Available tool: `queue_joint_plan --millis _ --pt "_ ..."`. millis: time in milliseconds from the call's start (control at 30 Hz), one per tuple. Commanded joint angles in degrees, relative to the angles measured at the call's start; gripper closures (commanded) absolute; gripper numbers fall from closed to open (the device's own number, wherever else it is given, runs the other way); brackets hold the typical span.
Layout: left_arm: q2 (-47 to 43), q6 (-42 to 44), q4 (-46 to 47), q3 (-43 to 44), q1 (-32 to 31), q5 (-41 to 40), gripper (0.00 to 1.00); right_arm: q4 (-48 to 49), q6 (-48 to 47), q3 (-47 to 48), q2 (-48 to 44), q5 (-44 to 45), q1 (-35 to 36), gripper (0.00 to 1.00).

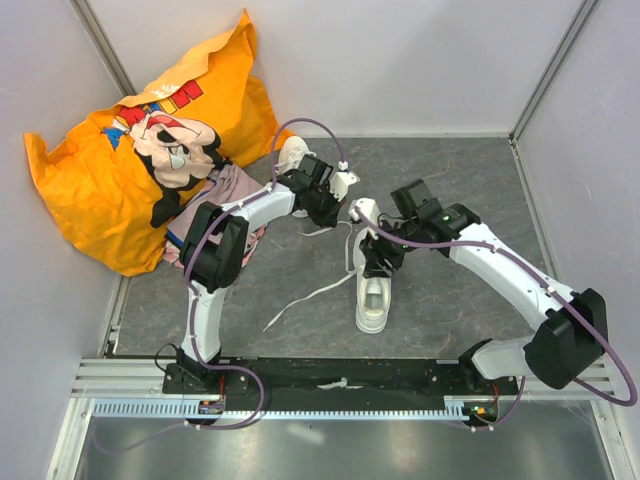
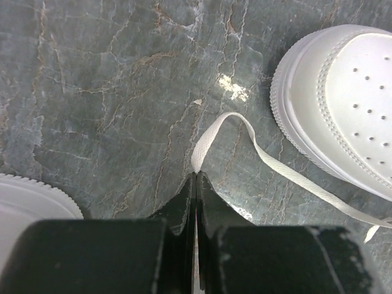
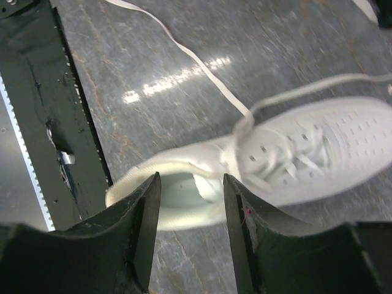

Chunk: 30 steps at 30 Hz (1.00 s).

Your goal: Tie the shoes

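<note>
"White lace point(image 2: 206, 144) in the left claw point(image 2: 196, 177)?"
"Yes, clenched flat on it. From the tips it loops toward the toe of the shoe point(image 2: 343, 98)."
"And the right claw point(image 3: 191, 180)?"
"Half open above that shoe's heel opening, grasping nothing."
"How does the shoe lie?"
"Lengthwise from the rail point(image 1: 340, 372), heel toward it, toe pointing away. The other shoe point(image 1: 292, 152) sits farther from the rail, past the left claw."

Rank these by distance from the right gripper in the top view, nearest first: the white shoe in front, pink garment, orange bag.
1. White shoe: right at the right gripper, centre of view.
2. Pink garment: off to the left.
3. Orange bag: far-left corner.
</note>
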Motion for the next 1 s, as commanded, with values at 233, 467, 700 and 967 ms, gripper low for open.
queue_joint_plan --millis 233,467,700,967 --pt "0.83 -1.84 -2.34 2.18 0.07 2.48 0.98 14.06 0.56 1.44 7.22 8.98 15.12 0.38" --pt "-0.31 -1.14 -2.78 -0.10 0.24 3.63 0.98 15.74 1.79 1.79 8.73 10.39 17.07 0.38" --pt "-0.40 -1.05 -3.13 -1.42 0.77 4.50 0.97 15.30 -0.05 0.56 7.93 9.07 17.33 0.38" --pt "-0.58 -0.52 -4.53 -1.07 1.21 4.86 0.97 17.94 -3.21 1.35 14.00 12.68 20.93 0.43"
